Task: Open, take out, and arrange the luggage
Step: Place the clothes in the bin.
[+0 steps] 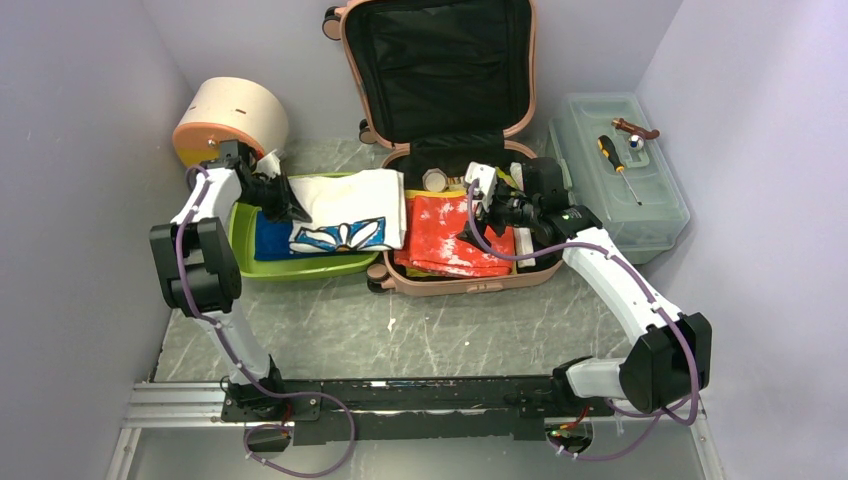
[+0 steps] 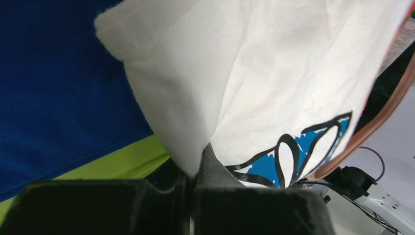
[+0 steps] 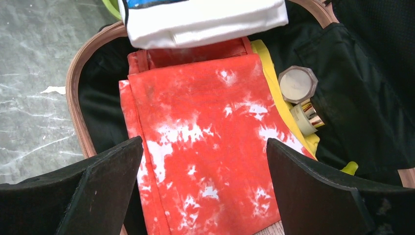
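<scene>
Luggage (image 1: 440, 70) is counted as 1, laid open at the far middle of the table, its lid stood upright toward the back wall. Its long axis appears to run left to right, with the wheels at the left end. Inside it 1 red-and-white cloth (image 1: 445, 235), 1 jar (image 3: 297, 83) and 1 small bottle (image 3: 307, 116) are seen. 1 white cloth (image 1: 350, 205) with a blue flower print is draped from 1 green tray (image 1: 300, 268), where 1 blue cloth (image 1: 270, 240) also lies, onto the luggage's left rim. Of the 2 pincers, the left gripper (image 2: 193, 171) is clamped tight on an edge of the white cloth. The right gripper (image 3: 203, 142) is spread wide above the red-and-white cloth, with nothing held. 1 toolbox (image 1: 650, 215) bearing 1 screwdriver (image 1: 618, 168) is set to the right.
</scene>
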`<action>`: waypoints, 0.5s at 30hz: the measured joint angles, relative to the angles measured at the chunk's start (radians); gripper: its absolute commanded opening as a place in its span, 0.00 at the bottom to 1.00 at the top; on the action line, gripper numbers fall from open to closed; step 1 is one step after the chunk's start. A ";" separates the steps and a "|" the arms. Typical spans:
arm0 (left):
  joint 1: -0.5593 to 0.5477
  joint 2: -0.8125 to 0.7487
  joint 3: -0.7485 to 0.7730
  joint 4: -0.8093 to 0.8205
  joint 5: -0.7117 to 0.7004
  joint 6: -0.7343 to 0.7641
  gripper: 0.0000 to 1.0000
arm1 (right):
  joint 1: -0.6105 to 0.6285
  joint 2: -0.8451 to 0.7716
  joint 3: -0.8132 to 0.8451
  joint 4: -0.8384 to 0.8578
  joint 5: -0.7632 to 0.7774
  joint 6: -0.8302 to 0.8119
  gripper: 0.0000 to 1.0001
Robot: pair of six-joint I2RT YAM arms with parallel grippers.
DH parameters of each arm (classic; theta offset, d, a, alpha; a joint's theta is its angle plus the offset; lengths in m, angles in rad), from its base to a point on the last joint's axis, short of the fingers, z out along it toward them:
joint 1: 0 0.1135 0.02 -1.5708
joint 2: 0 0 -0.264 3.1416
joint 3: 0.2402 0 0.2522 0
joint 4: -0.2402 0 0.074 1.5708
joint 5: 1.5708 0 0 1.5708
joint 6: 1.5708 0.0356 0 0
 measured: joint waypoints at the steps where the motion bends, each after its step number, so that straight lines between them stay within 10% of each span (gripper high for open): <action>1: 0.005 0.009 0.002 -0.004 -0.007 0.009 0.00 | 0.000 0.000 0.000 0.000 0.000 -0.001 1.00; 15: 0.103 0.056 0.000 0.010 -0.135 0.096 0.00 | 0.000 0.000 -0.003 0.000 -0.002 -0.010 1.00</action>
